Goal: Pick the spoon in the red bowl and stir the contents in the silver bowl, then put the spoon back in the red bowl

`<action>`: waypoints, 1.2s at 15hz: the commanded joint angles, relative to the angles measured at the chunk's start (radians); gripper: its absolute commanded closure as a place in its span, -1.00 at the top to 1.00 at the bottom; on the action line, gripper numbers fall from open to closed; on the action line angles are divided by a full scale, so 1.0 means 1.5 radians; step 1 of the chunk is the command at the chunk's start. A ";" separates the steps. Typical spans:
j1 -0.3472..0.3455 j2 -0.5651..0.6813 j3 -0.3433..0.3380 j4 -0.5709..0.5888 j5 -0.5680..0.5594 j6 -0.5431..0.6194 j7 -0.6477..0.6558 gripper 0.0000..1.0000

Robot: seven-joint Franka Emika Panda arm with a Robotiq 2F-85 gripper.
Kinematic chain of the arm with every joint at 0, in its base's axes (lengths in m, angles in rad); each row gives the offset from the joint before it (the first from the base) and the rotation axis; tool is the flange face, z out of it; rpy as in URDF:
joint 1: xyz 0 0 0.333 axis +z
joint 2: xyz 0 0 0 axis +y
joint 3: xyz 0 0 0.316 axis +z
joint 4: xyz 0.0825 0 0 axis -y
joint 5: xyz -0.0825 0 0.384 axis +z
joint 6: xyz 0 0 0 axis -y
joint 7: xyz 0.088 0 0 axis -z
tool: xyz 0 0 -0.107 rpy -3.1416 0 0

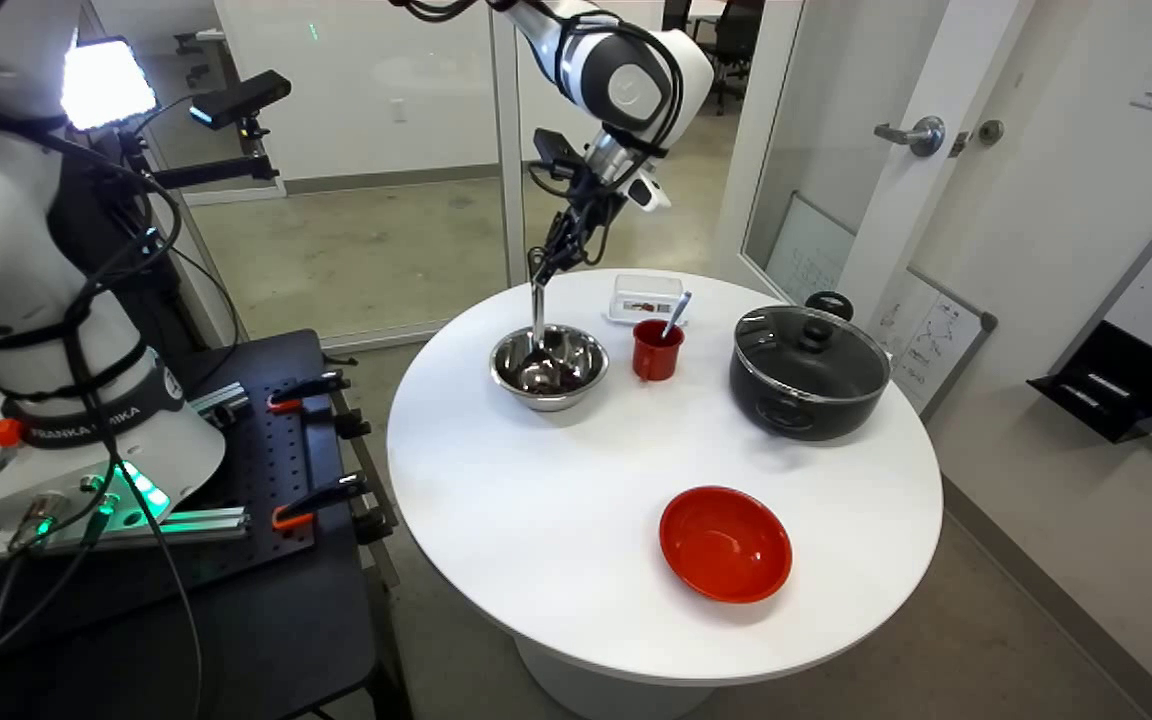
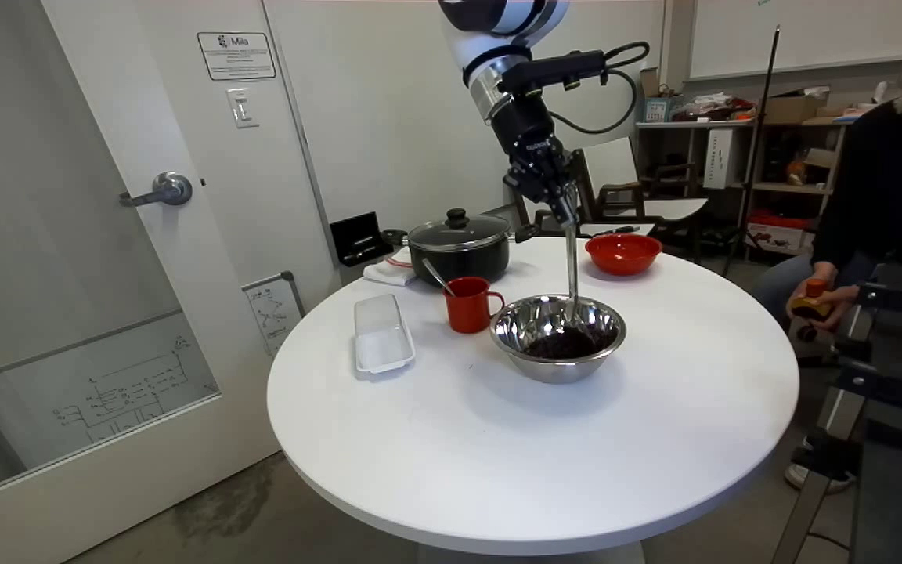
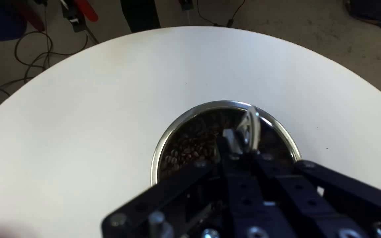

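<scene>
Bowls: two by my count, the silver bowl point(image 2: 557, 370) and the red bowl point(image 1: 726, 545), both mouth up and well apart on one round white table point(image 1: 556, 520).
Spoon point(image 2: 572, 262): one, long and slim, held with its handle close to vertical and its head down inside the silver bowl; how deep it sits in the contents point(image 3: 185, 153), I can't make out.
Contents: in the wrist view, one dark heap of small, reddish-brown, bean-like bits, too many and too dim for me to count.
Red cup point(image 1: 656, 355): one, just beside the silver bowl, with a single utensil handle point(image 1: 677, 314) leaning out of it.
Pot point(image 1: 786, 415): one, black, wearing one glass lid point(image 1: 816, 345).
Pale container point(image 2: 384, 352): one, near the red cup.
Person point(image 2: 885, 188): one, in a dark top, holding something orange and yellow point(image 2: 811, 307) that I can't name.
Arm point(image 1: 626, 90): one, white with dark trim; its base point(image 1: 136, 425) stands on a dark bench point(image 1: 266, 630) beside the table, and the far end reaches over from above, bends at the wrist and slants down toward the silver bowl.
Gripper point(image 2: 566, 207): one, black, tilted rather than straight down, over the silver bowl; its fingers are pinched around the upper part of the spoon's handle, and the handle hangs below them, in plain sight in both exterior views.
</scene>
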 commanded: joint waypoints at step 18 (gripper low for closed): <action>-0.007 0.022 -0.003 0.012 0.015 0.007 -0.103 -0.98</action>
